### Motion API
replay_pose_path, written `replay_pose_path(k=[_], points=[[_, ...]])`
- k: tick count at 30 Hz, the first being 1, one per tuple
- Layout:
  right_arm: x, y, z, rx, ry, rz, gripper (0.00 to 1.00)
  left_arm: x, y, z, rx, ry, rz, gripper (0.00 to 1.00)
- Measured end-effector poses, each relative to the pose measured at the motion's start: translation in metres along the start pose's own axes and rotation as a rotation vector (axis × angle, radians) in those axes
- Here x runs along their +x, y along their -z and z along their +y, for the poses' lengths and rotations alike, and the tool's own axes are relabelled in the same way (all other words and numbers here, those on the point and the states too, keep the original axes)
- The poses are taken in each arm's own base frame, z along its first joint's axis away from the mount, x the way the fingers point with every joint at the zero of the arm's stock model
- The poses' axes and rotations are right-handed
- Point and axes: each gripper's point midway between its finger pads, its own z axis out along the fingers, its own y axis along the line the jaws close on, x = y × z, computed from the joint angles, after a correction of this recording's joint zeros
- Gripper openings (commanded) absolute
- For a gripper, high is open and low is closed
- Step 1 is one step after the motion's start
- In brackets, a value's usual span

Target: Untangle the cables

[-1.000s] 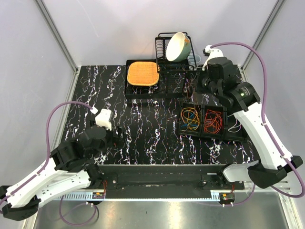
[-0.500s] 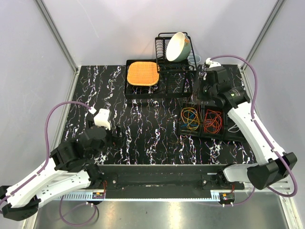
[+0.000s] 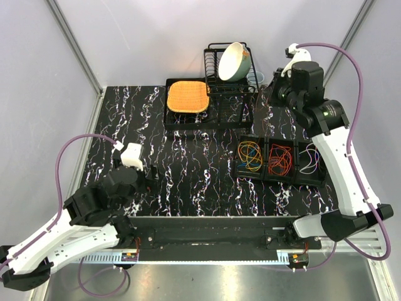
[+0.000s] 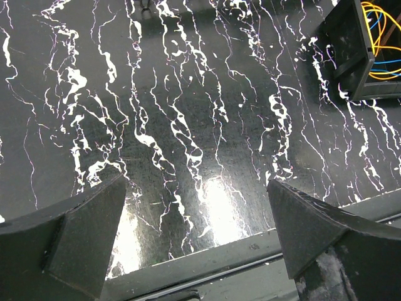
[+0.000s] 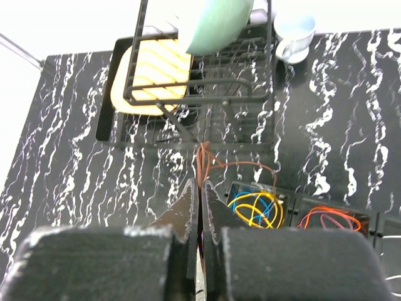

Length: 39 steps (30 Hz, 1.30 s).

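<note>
**Right claw pinches a brown cable above the sorting tray; left claw idle and wide**

The black three-compartment plastic tray [image 3: 264, 178] sits on the black marble-patterned table [image 3: 188, 157], close to the table's right edge. Its left compartment holds a tangle of yellow and blue cables [image 3: 250, 157]. The middle one holds orange and red cables [image 3: 280, 160], and the right one a white cable [image 3: 308, 160].

The right gripper [image 5: 200, 187] hangs above and beyond the tray's far side. Its fingers are pressed almost together on a thin brown cable [image 5: 203, 155]. From the fingertips the strand arcs down towards the tray's left compartment. Whether its lower end touches the yellow and blue bundle cannot be told.

The left gripper [image 4: 195, 185] is well to the left of the tray, low over the table's near edge. Its jaws are spread wide with only bare table between them.

Beyond the tray's far left corner stands a black wire dish rack [image 3: 216, 78] carrying a tilted pale bowl [image 3: 234, 61], with a small white cup [image 5: 294, 27] just beside it. Left of the rack lies an orange woven mat [image 3: 187, 96] in a shallow black square tray.

Left of the sorting tray a broad stretch of table runs to a metal frame rail along the left edge. On the tray's right there is only a narrow strip before the table's right edge.
</note>
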Motion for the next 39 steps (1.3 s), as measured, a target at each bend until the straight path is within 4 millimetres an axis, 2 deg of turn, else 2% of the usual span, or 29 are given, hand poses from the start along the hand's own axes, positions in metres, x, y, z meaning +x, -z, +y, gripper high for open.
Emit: replay_pose_path(k=[3,6,9,15,17,26,32,39], points=[[-0.006,-0.001,-0.003,0.008,0.007,-0.013,0.0,0.0,0.0,0.0,0.0,0.001,-0.001,0.99],[-0.001,-0.007,-0.004,0.009,0.008,0.002,0.0,0.0,0.0,0.0,-0.001,0.002,-0.001,0.99],[0.017,-0.018,-0.005,0.0,0.0,0.041,0.0,0.0,0.0,0.0,-0.002,0.004,-0.002,0.99],[0.083,-0.038,-0.009,-0.022,-0.048,0.206,0.0,0.0,0.0,0.001,-0.003,0.004,-0.003,0.99],[0.096,-0.039,-0.009,-0.032,-0.064,0.235,0.0,0.0,0.0,0.001,-0.003,0.004,-0.003,0.99],[0.133,-0.038,-0.013,-0.036,-0.134,0.285,0.0,-0.001,0.001,0.001,-0.001,0.007,-0.007,0.99],[0.172,-0.044,-0.031,0.045,-0.163,0.359,0.0,-0.002,0.002,0.001,0.001,0.009,-0.01,0.99],[0.197,-0.064,-0.054,0.168,-0.165,0.41,0.0,-0.002,0.002,0.001,0.001,0.011,-0.013,0.99]])
